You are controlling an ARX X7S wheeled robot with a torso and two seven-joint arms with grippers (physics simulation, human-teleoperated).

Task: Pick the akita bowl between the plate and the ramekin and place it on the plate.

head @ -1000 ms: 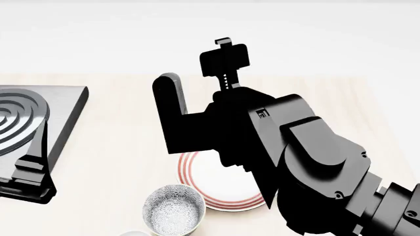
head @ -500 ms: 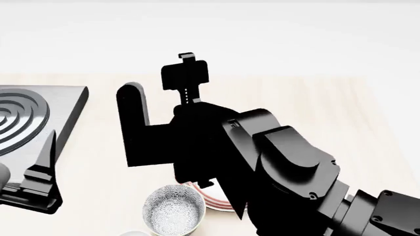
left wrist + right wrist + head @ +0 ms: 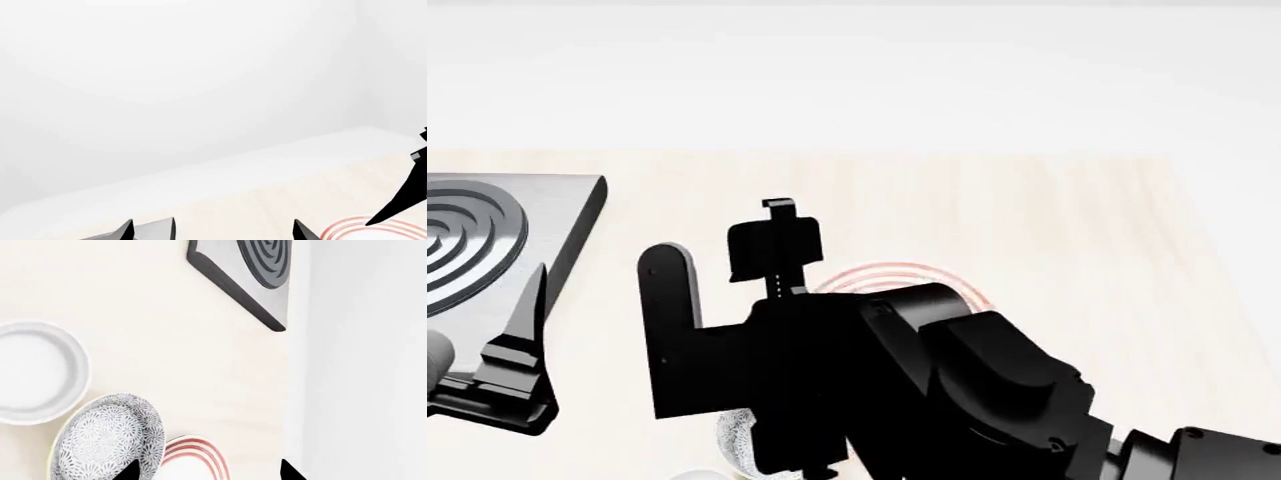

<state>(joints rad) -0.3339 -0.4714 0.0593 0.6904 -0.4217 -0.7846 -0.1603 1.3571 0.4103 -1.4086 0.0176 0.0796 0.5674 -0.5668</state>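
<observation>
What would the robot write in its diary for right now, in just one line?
phase: reaching | right gripper: open, above akita bowl, nothing held | bowl: on table between ramekin and plate | left gripper: open, idle

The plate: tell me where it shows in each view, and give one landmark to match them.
Head view: the plate is mid-frame, only a red-ringed arc above the right arm.
Left wrist view: a ringed arc at the bottom right edge.
Right wrist view: bottom edge, beside the akita bowl.
Shared landmark: the plate's own red rings.
</observation>
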